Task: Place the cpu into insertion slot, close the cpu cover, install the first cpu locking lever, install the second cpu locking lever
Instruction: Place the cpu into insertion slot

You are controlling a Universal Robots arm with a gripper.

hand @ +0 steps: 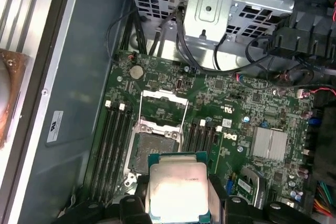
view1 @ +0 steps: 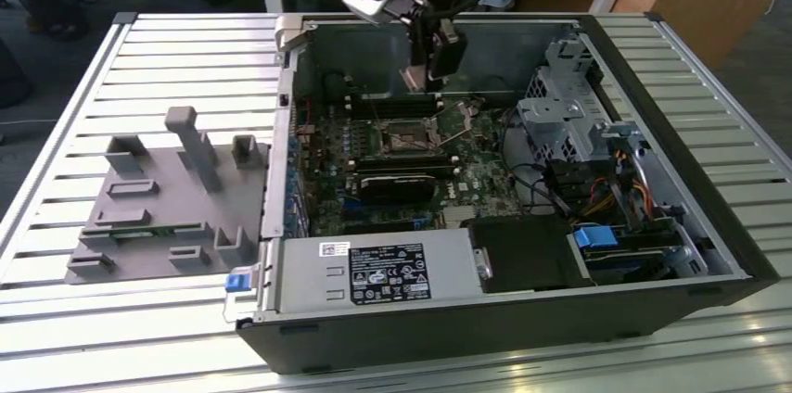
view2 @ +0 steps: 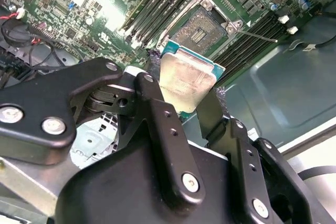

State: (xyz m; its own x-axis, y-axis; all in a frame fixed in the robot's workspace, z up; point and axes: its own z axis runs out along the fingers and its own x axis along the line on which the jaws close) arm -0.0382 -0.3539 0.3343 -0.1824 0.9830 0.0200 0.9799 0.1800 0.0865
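My gripper (view1: 433, 76) hangs inside the open computer case (view1: 693, 226), near its back wall. It is shut on the cpu (view2: 187, 80), a flat square chip with a silvery top and green rim, gripped by two opposite edges. In the first wrist view the cpu (hand: 177, 188) sits between the black fingers (hand: 219, 199), just off the insertion slot (hand: 152, 148). The slot (view2: 205, 29) lies bare. The cpu cover (hand: 164, 106), a silvery frame with an open window, is swung open beside it. A thin locking lever (view2: 257, 36) sticks out free from the slot's corner.
Memory slots (hand: 113, 145) flank the socket (view1: 406, 138). A black card (view1: 399, 185) lies just in front of it, the power supply (view1: 371, 272) at the case front. The drive cage (view1: 563, 120) and cables (view1: 606, 194) fill the exterior view's right. A grey fixture (view1: 161, 198) stands outside the case.
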